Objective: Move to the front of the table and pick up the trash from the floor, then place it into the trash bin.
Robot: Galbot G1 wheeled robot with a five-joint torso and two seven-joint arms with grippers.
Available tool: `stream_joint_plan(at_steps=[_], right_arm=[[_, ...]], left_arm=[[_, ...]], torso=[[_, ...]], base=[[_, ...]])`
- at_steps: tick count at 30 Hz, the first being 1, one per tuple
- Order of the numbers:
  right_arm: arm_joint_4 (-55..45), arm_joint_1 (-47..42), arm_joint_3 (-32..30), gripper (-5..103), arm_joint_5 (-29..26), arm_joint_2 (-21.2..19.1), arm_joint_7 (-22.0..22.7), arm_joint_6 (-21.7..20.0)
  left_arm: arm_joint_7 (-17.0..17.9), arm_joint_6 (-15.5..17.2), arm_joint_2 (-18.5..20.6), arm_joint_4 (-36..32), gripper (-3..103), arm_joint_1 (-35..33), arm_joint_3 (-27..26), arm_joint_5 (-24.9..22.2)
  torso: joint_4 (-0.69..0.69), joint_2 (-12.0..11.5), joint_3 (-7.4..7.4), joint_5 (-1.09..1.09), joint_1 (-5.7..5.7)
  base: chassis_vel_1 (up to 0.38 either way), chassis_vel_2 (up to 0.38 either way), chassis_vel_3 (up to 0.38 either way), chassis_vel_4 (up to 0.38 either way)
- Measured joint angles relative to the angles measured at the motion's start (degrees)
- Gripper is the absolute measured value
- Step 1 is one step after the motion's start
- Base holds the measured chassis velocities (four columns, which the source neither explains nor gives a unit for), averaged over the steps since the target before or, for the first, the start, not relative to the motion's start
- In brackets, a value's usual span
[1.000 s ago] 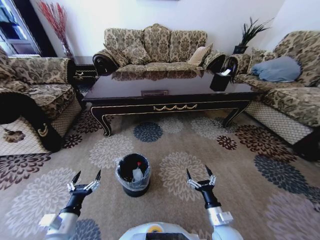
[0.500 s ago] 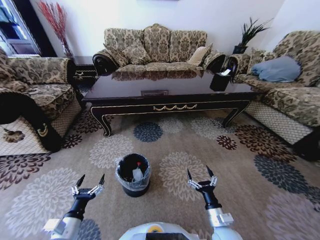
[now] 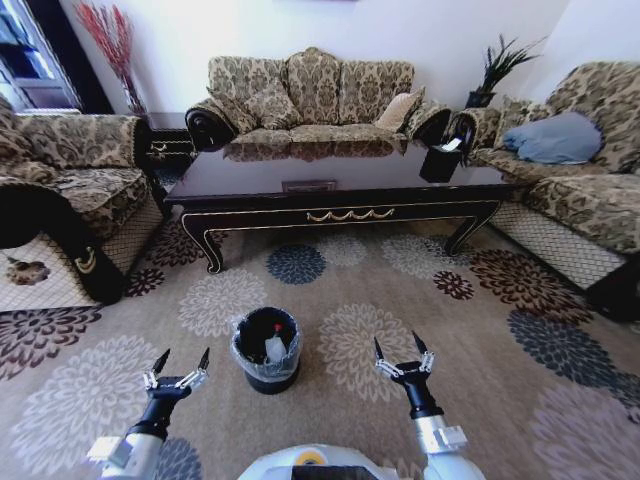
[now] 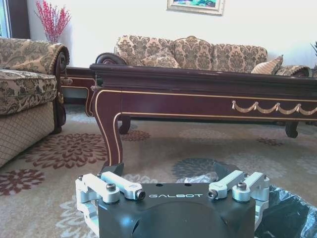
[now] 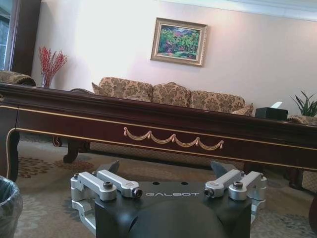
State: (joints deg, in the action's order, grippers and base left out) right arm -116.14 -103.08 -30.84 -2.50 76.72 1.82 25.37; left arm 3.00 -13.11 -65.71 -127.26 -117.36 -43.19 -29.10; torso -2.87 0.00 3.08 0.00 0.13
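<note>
The long dark-brown table (image 3: 330, 178) stands ahead across the flowered floor (image 3: 480, 330). Between it and me stands the small black trash bin (image 3: 267, 372), lined with a thin bag. Inside the bin lies a pale, clear piece of trash (image 3: 275, 349) with a red spot at its top. My left gripper (image 3: 182, 358) hangs open and empty just left of the bin, low over the carpet. At the same height, my right gripper (image 3: 396, 345) is open and empty to the bin's right. The bin's bag (image 4: 290, 210) sits close beside the left wrist, and the bin's edge (image 5: 7, 203) shows beside the right wrist.
Patterned sofas (image 3: 310, 95) surround the table on three sides: one behind, one at left (image 3: 60, 190), one at right (image 3: 585, 190). A black tissue box (image 3: 441, 160) sits on the table's right end. Open carpet lies around the bin and both grippers.
The left arm has drawn back and sunk a little, bringing its gripper slightly nearer the bin. The right gripper and the bin have barely moved.
</note>
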Motion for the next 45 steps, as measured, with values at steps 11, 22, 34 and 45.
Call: stream_joint_plan(at_steps=[11, 22, 34, 45], right_arm=[[0.00, 0.00, 0.03, 100, -0.02, -0.03, -0.01, -0.04], [0.01, 0.01, 0.03, 100, -0.05, -0.03, -0.01, -0.04], [0.02, 0.02, 0.04, 100, -0.08, -0.04, 0.00, -0.04], [0.02, 0.02, 0.04, 100, -0.08, -0.04, 0.00, -0.04]], left_arm=[[0.05, 0.08, 0.00, 0.00, 100, 0.02, 0.01, -0.03], [0.08, 0.12, 0.00, 0.00, 100, 0.03, 0.01, -0.04], [0.09, 0.12, 0.01, -0.01, 100, 0.04, 0.01, -0.04], [0.09, 0.12, 0.01, -0.01, 100, 0.04, 0.01, -0.04]], torso=[[0.00, 0.00, 0.00, 0.00, 0.00], [0.00, 0.00, 0.00, 0.00, -0.01], [-0.01, 0.00, 0.00, 0.00, -0.01], [0.00, 0.00, 0.00, 0.00, -0.01]], base=[[0.047, -0.057, -0.051, 0.050], [0.112, -0.111, -0.105, 0.110], [0.098, -0.107, -0.104, 0.100], [0.112, -0.110, -0.110, 0.125]])
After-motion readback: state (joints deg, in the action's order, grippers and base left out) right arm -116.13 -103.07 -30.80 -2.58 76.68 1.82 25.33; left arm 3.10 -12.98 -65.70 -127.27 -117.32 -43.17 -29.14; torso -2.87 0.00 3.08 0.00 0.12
